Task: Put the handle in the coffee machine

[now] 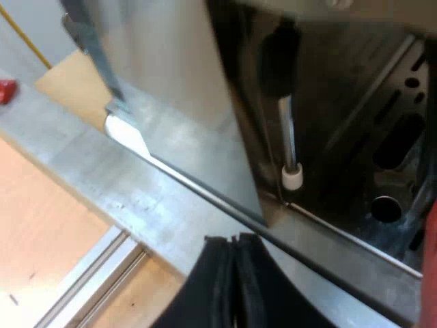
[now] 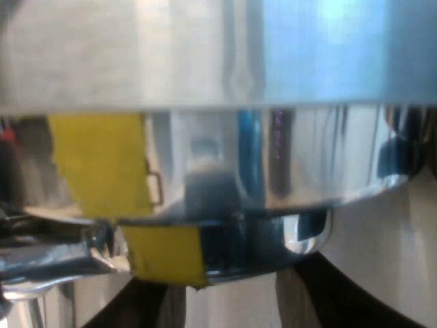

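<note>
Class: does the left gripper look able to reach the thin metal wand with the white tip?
Probably yes: the left gripper, fingers shut, has only bare grey metal surface between it and the wand.

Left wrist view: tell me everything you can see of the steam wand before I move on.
The steam wand hangs at the espresso machine's front, slightly tilted from upright. It has a thick black grip at its upper end, a thin shiny metal tube, then a small white tip. The tip ends close over the dark slotted drip tray's edge; contact is unclear. Nothing holds it: the left gripper, shut, sits apart from it.
</note>
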`<control>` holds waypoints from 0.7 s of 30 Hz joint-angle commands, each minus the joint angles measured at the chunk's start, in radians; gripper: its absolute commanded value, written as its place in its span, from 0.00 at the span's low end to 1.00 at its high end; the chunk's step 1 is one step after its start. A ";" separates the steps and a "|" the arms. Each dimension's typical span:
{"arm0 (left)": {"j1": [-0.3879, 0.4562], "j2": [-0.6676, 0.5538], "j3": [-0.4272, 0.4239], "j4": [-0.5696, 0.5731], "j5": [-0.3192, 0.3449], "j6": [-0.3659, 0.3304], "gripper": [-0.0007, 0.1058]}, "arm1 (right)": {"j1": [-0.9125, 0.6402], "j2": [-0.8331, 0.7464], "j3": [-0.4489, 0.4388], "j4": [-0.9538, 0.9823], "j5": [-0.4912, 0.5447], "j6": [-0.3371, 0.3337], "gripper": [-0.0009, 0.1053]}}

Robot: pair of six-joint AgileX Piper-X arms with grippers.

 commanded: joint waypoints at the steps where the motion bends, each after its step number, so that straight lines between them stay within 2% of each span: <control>1: -0.016 0.000 -0.020 0.025 -0.032 0.007 0.01 | -0.003 -0.034 -0.012 -0.083 -0.010 -0.004 0.34; 2: -0.019 0.000 -0.024 0.030 -0.034 0.007 0.01 | -0.003 -0.034 -0.012 -0.083 -0.010 -0.004 0.34; 4: -0.071 0.000 -0.118 0.137 -0.123 0.027 0.01 | -0.003 -0.034 -0.012 -0.083 -0.010 -0.004 0.34; 6: -0.076 0.000 -0.141 0.164 -0.133 0.040 0.01 | -0.003 -0.034 -0.012 -0.083 -0.010 -0.004 0.34; 9: -0.095 0.000 -0.182 0.230 -0.200 0.082 0.01 | -0.003 -0.034 -0.012 -0.083 -0.010 -0.004 0.34; 10: -0.118 0.000 -0.217 0.316 -0.258 0.167 0.01 | -0.003 -0.034 -0.012 -0.083 -0.010 -0.004 0.34; 12: -0.135 0.000 -0.238 0.371 -0.264 0.201 0.01 | -0.003 -0.034 -0.012 -0.083 -0.010 -0.004 0.34; 15: -0.152 0.000 -0.250 0.402 -0.309 0.207 0.01 | -0.003 -0.034 -0.012 -0.083 -0.010 -0.004 0.34; 16: -0.169 0.000 -0.253 0.408 -0.347 0.211 0.01 | -0.003 -0.034 -0.012 -0.083 -0.010 -0.004 0.34; 18: -0.169 0.000 -0.253 0.409 -0.347 0.213 0.01 | -0.003 -0.034 -0.012 -0.083 -0.010 -0.004 0.34; 21: -0.186 0.003 -0.253 0.407 -0.386 0.212 0.01 | -0.003 -0.034 -0.012 -0.083 -0.010 -0.004 0.34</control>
